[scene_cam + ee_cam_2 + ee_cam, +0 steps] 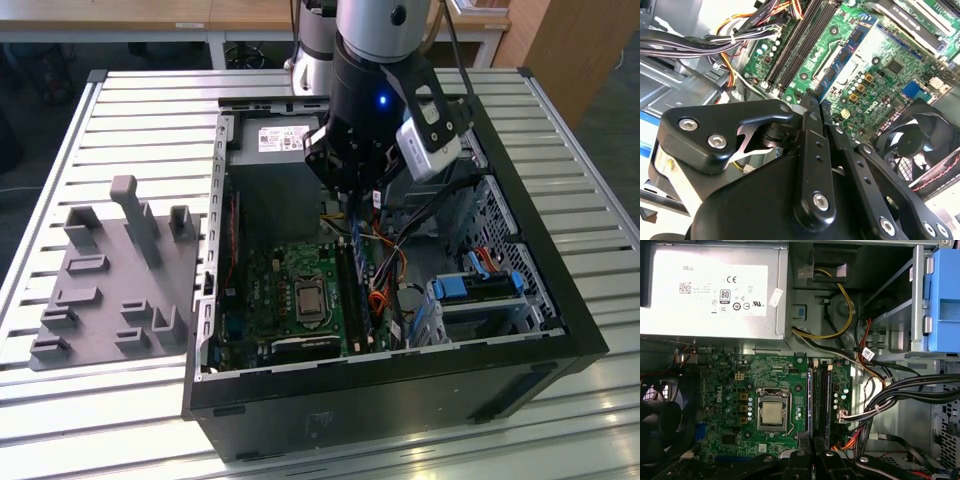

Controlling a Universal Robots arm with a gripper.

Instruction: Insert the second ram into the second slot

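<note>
Second wrist view, nearest first: the black gripper (pixel 817 100) has its fingers pinched together on the second ram (pixel 845 55). The stick stands on edge with its blue face and dark chips showing. It runs out from the fingertips parallel to the memory slots (pixel 792 47), a little to their side. Whether its lower edge has reached a slot cannot be told.

In the first wrist view the stick is seen edge-on as a thin blue line. It lies along the side of the slots that faces the CPU socket (pixel 773 412), which sits just beside them. On the slots' other side lies a bundle of black, orange and yellow cables (pixel 890 390). The silver power supply (pixel 715 290) sits past the slots' end.

In the exterior view the arm reaches down into the open computer case (pixel 380 410), over the end of the slots nearer the power supply. A light-blue drive bracket (pixel 475 285) lies beyond the cables. A grey fixture (pixel 110 280) sits outside the case on the exterior view's left, well apart from the slots.
</note>
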